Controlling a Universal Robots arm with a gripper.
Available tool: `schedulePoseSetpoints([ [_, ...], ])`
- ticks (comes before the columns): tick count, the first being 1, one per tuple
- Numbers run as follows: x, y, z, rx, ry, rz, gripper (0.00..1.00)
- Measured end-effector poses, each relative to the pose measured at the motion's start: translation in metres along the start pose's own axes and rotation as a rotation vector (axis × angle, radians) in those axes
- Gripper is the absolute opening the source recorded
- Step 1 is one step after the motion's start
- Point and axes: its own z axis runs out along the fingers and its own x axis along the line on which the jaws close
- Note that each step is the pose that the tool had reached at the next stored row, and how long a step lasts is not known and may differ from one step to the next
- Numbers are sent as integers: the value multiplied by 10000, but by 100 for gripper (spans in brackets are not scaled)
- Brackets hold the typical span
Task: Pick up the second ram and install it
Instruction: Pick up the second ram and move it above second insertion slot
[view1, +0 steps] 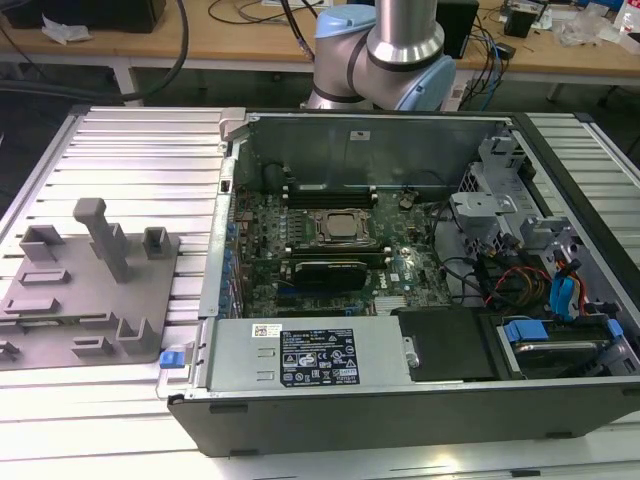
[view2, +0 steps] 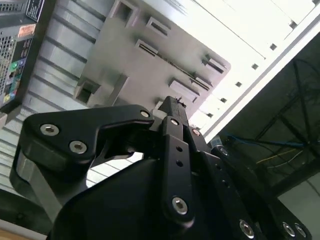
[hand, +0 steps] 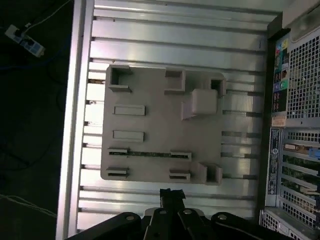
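First wrist view: the gripper (hand: 171, 192) hangs high above the near edge of the grey holder tray (hand: 160, 120). Its fingers (hand: 166, 197) are pressed together and carry nothing, and the second wrist view shows that closed tip over the tray too.

A little beyond the tip, the second ram (hand: 150, 154) stands on edge in the tray, a thin green strip caught between two end brackets and untouched. The step in hand looks like the approach to the pick. A grasp on so narrow an edge would call for opened fingers squared across the stick.

The tray rests on the slotted aluminium table (hand: 175, 45). Further off, in the exterior view, the open computer case (view1: 600, 400) holds the black memory slots (view1: 328, 190).
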Motion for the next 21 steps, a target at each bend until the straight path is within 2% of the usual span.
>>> schedulePoseSetpoints([
  [1, 0, 0, 0, -12, 10, -494, 11],
  [2, 0, 0, 0, -31, 24, -1224, 11],
  [5, 0, 0, 0, -64, 49, -2536, 11],
  [7, 0, 0, 0, -76, 57, -2978, 11],
  [8, 0, 0, 0, -85, 63, -3338, 11],
  [10, 0, 0, 0, -92, 69, -3612, 11],
  [12, 0, 0, 0, -113, 85, -4446, 11],
  [20, 0, 0, 0, -146, 110, -5728, 11],
  [21, 0, 0, 0, -155, 117, -6086, 11],
])
